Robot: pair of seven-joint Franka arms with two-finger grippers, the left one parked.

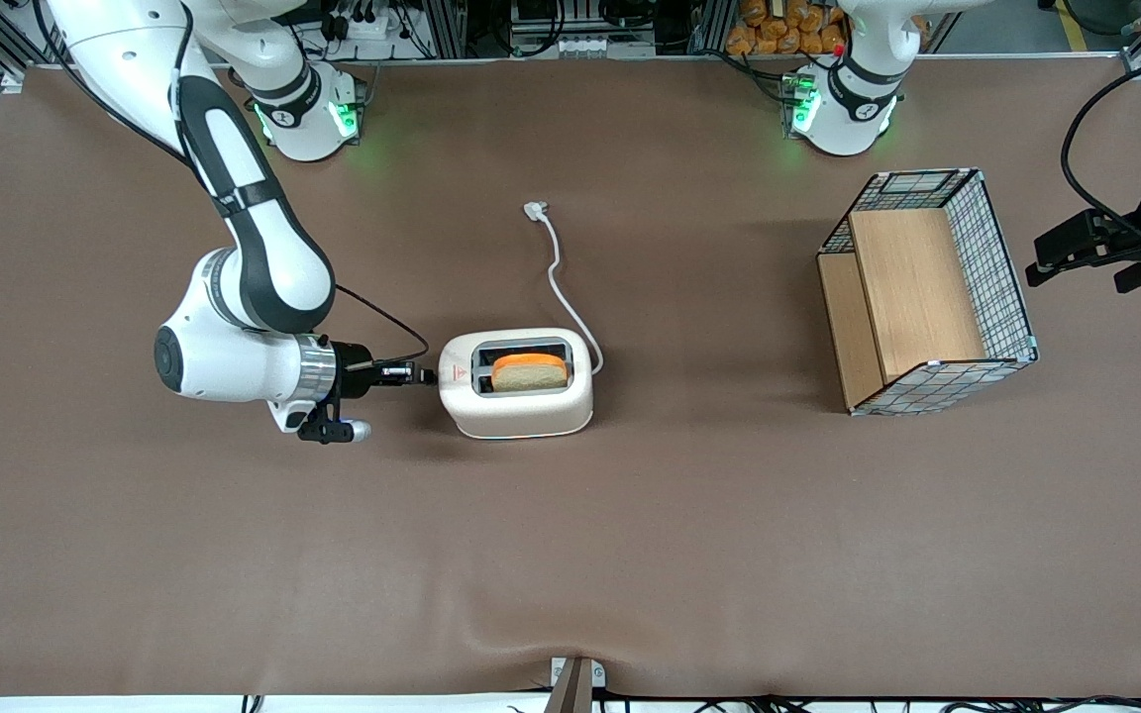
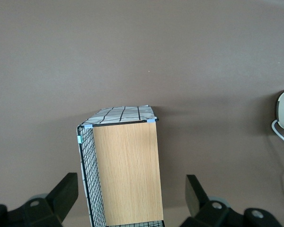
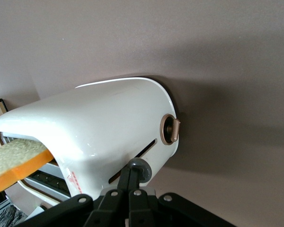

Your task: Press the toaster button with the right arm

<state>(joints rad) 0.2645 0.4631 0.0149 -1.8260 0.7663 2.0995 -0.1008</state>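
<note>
One arm does the work: the right arm (image 1: 254, 248) reaches low across the brown table (image 1: 630, 555), its wrist tilted steeply downward, and the gripper (image 1: 424, 375) sits at the short end wall of the toaster (image 1: 516, 396). The wrist view shows the fingers (image 3: 132, 182) brought together with no gap, holding nothing, their tips on the toaster button (image 3: 141, 169), a grey knob at the slot in that wall. A round brass-coloured dial (image 3: 169, 129) sits beside the slot and should be left alone. A slice of toast (image 1: 529, 371) stands in the toaster, and the white cord (image 1: 566, 287) trails away unplugged. Pressing well likely means pushing along the slot, staying centred so the tips do not slip off. Toward the parked arm's end stands a wire-mesh basket (image 1: 927, 297).
</note>
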